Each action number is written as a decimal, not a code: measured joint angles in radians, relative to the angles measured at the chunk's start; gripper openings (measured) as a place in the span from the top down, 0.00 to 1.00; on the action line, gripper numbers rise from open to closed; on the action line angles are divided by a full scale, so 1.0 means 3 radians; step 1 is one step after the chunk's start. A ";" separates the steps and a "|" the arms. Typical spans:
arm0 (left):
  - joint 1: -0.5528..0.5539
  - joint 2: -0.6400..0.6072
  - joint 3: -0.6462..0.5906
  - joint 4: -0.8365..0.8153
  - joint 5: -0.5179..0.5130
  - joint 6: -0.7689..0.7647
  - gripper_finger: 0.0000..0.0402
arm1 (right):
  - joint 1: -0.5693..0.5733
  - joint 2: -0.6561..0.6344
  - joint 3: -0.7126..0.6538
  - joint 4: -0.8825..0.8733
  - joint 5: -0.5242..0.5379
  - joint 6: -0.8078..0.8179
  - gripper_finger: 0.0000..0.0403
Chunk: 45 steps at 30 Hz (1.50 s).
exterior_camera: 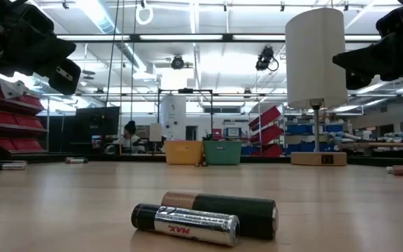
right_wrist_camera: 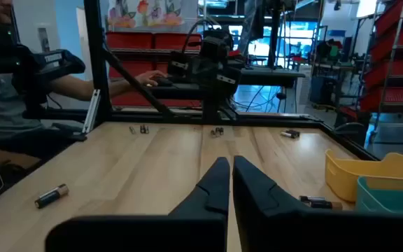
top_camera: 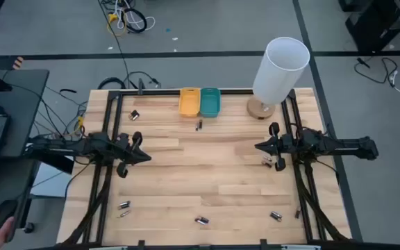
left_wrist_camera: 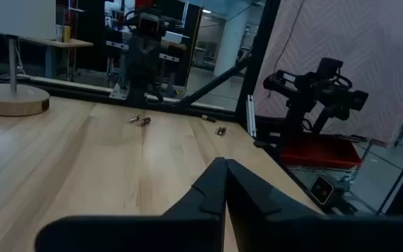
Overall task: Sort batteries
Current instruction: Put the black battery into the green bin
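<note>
Both grippers are closed with nothing between their fingers and touch nothing. The left gripper (top_camera: 144, 155) hangs above the left side of the pale wooden worktop (top_camera: 207, 173); in its wrist view the 2 dark fingers (left_wrist_camera: 212, 185) meet at the tips. The right gripper (top_camera: 259, 146) hangs above the right side, its fingers (right_wrist_camera: 219, 178) likewise pressed together.

The small dark and silvery cylindrical batteries lie scattered on the worktop: 1 near the far left corner (top_camera: 135, 114), a pair just in front of the trays (top_camera: 199, 125), 1 under the right gripper's arm (top_camera: 267, 161), and along the near edge a pair at the left (top_camera: 123, 206), another pair in the middle (top_camera: 201, 221) and 1 at the right (top_camera: 276, 217).

The yellow rectangular tray (top_camera: 189, 102) and teal rectangular tray (top_camera: 210, 102) stand touching at the far edge, beside a white-shaded lamp on a round wooden base (top_camera: 276, 69).
</note>
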 joint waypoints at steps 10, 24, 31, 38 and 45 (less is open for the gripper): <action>0.0000 0.0000 0.0000 0.0000 0.0000 -0.0001 0.94 | 0.0000 0.0000 0.0000 0.0000 -0.0001 -0.0001 0.98; 0.0001 0.0000 0.0001 -0.0001 0.0000 0.0000 0.94 | -0.0001 0.0001 -0.0001 -0.0001 0.0000 -0.0001 0.99; 0.0000 0.0000 0.0001 0.0000 0.0001 0.0000 0.94 | 0.0000 0.0000 0.0000 0.0000 0.0000 0.0000 0.98; 0.0000 0.0000 0.0000 -0.0001 0.0000 0.0000 0.94 | -0.0001 0.0001 -0.0001 0.0000 -0.0001 -0.0001 0.99; 0.0000 -0.0001 0.0001 0.0000 0.0001 0.0000 0.94 | -0.0012 0.0001 0.0000 0.0029 0.0154 0.0000 0.98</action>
